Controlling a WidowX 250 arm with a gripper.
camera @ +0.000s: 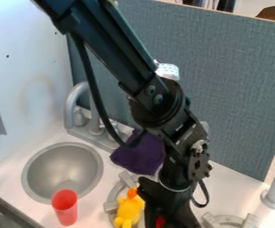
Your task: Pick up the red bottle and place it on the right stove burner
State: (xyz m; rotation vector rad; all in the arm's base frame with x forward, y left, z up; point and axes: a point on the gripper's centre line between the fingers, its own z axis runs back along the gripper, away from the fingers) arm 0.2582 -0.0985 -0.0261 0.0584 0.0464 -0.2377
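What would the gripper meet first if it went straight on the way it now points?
Pointing down, the gripper would probably meet the small red thing at its lower end first, though depth is unclear and they may already touch.

The sink point(64, 171) lies left, its faucet point(78, 102) behind, the cup point(64, 209) before it; right of the sink lies the cloth point(139, 156); before that, the toy duck point(128, 209) on a burner point(111, 206).

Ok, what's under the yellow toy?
Part of a gray burner peeks out around the toy. The rest is covered by the toy and the black arm, so I can't tell.
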